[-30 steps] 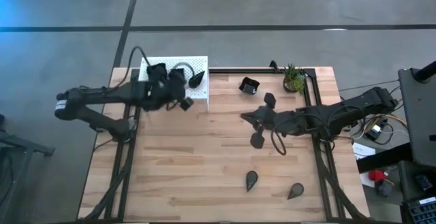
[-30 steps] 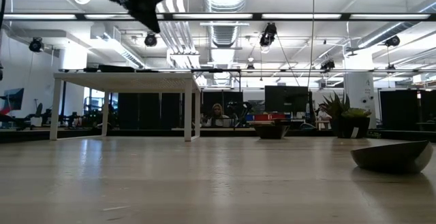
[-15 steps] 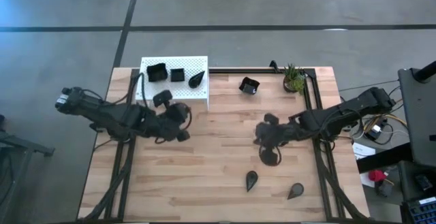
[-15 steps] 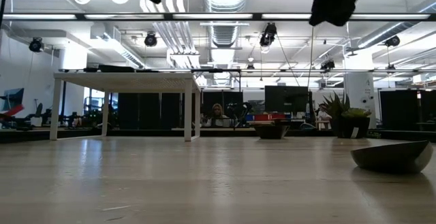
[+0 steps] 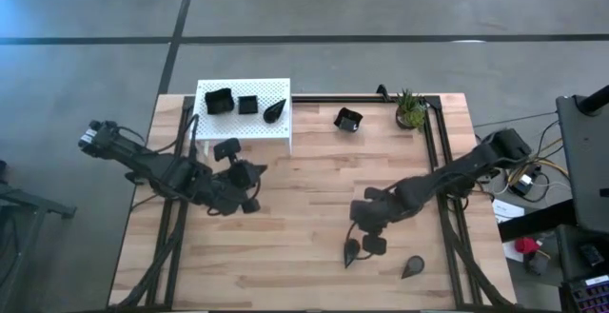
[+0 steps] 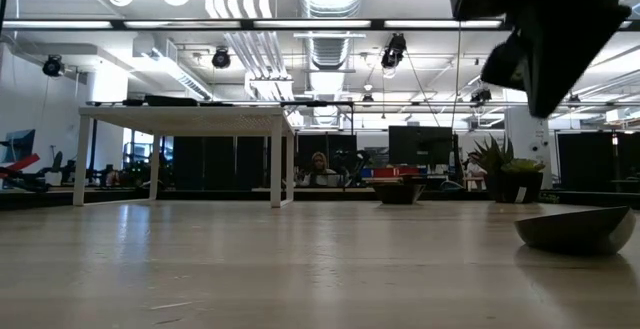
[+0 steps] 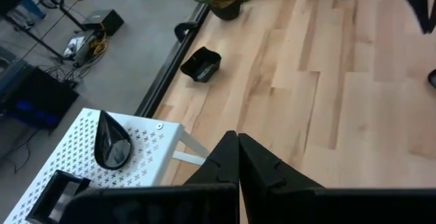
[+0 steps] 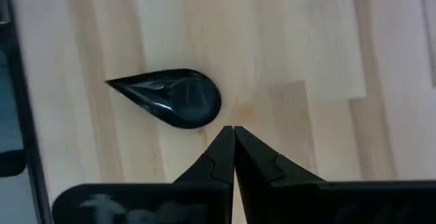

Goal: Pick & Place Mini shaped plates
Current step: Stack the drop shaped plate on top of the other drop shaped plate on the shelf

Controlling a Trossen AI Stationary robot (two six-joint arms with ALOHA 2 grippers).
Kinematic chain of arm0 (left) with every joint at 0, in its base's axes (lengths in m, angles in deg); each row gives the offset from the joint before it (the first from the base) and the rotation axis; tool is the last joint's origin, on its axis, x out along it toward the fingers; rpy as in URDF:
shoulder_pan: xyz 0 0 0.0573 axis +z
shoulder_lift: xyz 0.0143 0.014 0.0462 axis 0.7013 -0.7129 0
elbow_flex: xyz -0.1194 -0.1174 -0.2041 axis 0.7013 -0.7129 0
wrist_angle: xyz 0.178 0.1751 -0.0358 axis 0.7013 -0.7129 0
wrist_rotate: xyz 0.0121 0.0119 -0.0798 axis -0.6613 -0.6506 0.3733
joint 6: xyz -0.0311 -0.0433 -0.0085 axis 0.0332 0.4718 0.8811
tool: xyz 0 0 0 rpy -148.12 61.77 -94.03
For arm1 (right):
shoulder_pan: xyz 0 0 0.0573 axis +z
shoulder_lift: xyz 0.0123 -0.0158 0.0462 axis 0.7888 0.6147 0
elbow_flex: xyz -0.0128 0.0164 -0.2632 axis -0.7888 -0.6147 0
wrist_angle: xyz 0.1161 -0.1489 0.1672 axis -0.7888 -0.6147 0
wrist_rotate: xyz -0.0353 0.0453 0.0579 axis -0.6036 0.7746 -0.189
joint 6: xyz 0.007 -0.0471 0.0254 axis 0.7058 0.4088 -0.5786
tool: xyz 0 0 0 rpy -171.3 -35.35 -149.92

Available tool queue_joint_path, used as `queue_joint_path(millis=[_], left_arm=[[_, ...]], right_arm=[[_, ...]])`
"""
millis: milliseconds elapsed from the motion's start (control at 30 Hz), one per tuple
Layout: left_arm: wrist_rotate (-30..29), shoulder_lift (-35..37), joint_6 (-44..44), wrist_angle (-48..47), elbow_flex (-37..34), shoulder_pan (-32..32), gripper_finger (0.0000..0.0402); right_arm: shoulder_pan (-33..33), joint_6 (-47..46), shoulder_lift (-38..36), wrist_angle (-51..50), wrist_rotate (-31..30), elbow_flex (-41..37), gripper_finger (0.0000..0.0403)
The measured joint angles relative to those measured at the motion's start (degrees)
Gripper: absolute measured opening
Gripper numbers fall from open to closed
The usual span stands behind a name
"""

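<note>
While the right gripper (image 5: 366,229) hangs over the front of the table (image 5: 304,284), fingers pressed together and holding nothing, its target looks to be the teardrop plate (image 5: 351,251) just at its 6 o'clock; a 2nd teardrop plate (image 5: 413,267) lies toward 4 o'clock. Judgement: spread the fingers first, straddle the rounded body rather than the pointed tail, then descend squarely, since glossy rims slip. Left gripper (image 5: 240,182) waits at 9 o'clock, clenched and empty. 3 plates already sit on the white perforated platform (image 5: 249,125).
</note>
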Motion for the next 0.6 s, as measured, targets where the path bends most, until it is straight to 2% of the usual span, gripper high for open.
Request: queue_joint_path(millis=[100, 400, 600], left_arm=[[0.0, 0.0, 0.0, 0.1, 0.0, -0.4, 0.0000], [0.1, 0.0, 0.1, 0.1, 0.0, -0.4, 0.0000], [0.2, 0.0, 0.1, 0.4, 0.0, -0.4, 0.0000]], right_arm=[[0.0, -1.4, 3.0, 0.3, 0.1, 0.2, 0.0008], [0.4, 3.0, 9.8, 1.5, 1.4, 2.4, 0.0011], [1.4, 6.7, 11.7, 2.5, 1.5, 4.0, 0.0050]])
